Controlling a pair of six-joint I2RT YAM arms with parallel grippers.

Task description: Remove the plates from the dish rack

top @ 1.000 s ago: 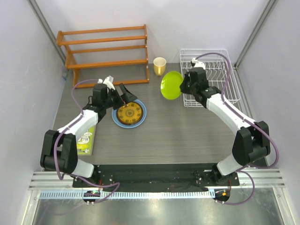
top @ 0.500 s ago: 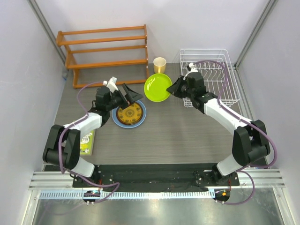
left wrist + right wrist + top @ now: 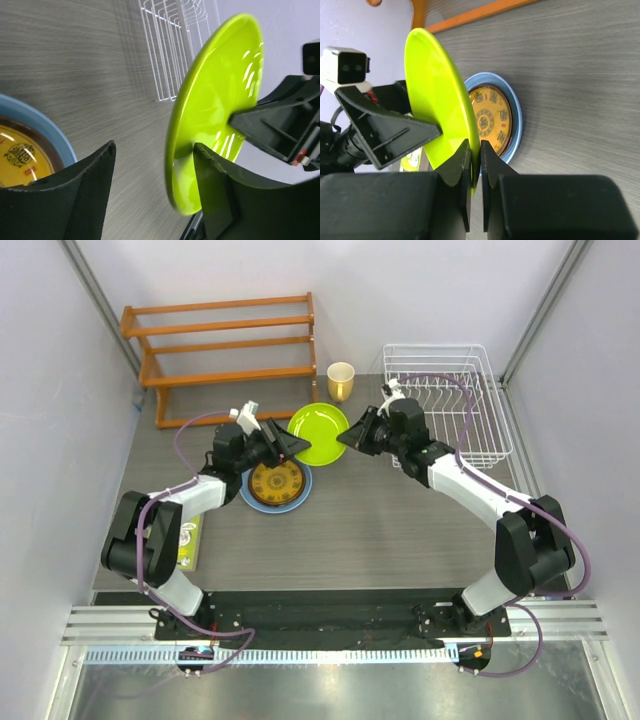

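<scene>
My right gripper (image 3: 352,435) (image 3: 475,147) is shut on the rim of the lime green plate (image 3: 318,430) (image 3: 435,100) and holds it tilted in the air. My left gripper (image 3: 290,445) (image 3: 154,147) is open, its jaws standing either side of the plate's (image 3: 215,100) opposite rim. The yellow-brown patterned plate (image 3: 277,481) (image 3: 490,120) lies on the light blue plate (image 3: 300,498) (image 3: 45,125) on the table below. The white wire dish rack (image 3: 445,400) (image 3: 170,45) stands at the back right, with no plates showing in it.
An orange wooden shelf rack (image 3: 225,350) stands at the back left. A yellow cup (image 3: 341,380) sits between it and the dish rack. A green-yellow booklet (image 3: 185,535) lies at the table's left edge under my left arm.
My right gripper has carried the lime green plate left, away from the dish rack. My left gripper has lifted and swung right until its open jaws straddle the plate's rim.
</scene>
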